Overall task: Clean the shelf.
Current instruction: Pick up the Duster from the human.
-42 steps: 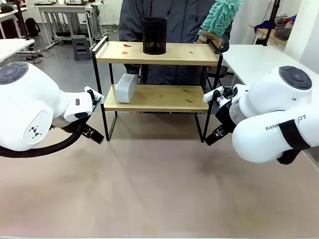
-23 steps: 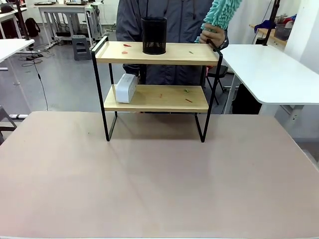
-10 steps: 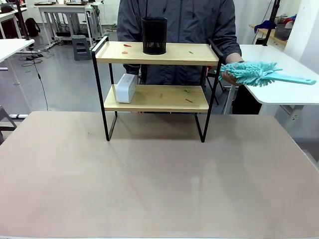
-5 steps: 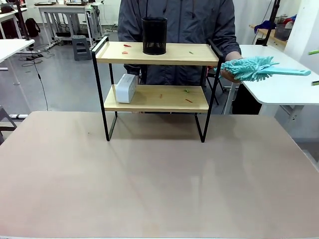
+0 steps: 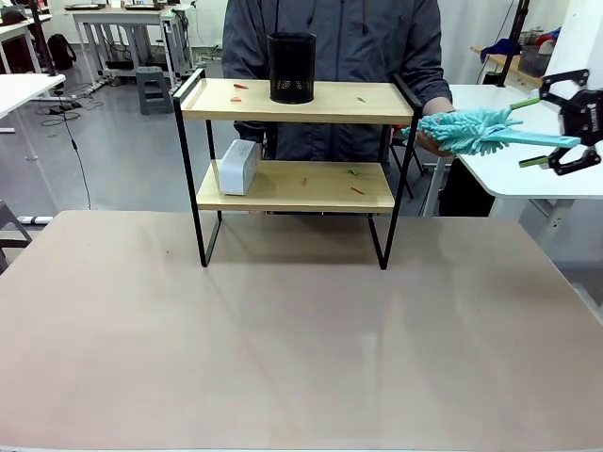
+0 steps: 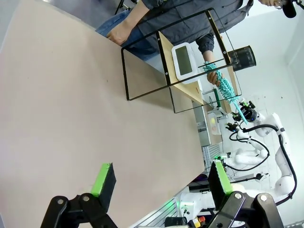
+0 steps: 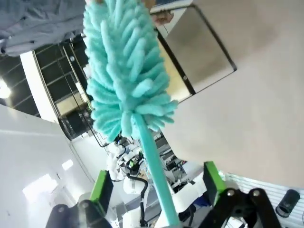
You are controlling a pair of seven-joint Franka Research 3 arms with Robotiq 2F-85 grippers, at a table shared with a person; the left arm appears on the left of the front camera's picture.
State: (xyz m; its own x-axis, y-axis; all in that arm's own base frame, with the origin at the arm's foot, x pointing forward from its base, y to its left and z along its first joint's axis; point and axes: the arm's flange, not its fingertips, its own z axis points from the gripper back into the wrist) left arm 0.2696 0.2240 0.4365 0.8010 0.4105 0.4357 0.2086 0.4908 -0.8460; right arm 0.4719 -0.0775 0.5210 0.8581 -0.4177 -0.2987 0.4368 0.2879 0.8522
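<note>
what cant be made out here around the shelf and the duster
- Front view: the scraps on the shelf boards are too small to identify.
- Front view: the inside of the black cup is hidden by its own wall.
- Right wrist view: the duster handle's end is cut off by the bottom edge, so its reach into the open right gripper is unclear.
- Left wrist view: the screen of the white device is too small to read.

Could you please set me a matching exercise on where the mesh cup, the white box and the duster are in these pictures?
Things:
1. black mesh cup
2. white box
3. teal duster

Places:
A. on the lower board of the shelf
B. head in the person's hand, handle between the open right gripper fingers
C. on the shelf's top board

Pairs: 1-C, 2-A, 3-B
</note>
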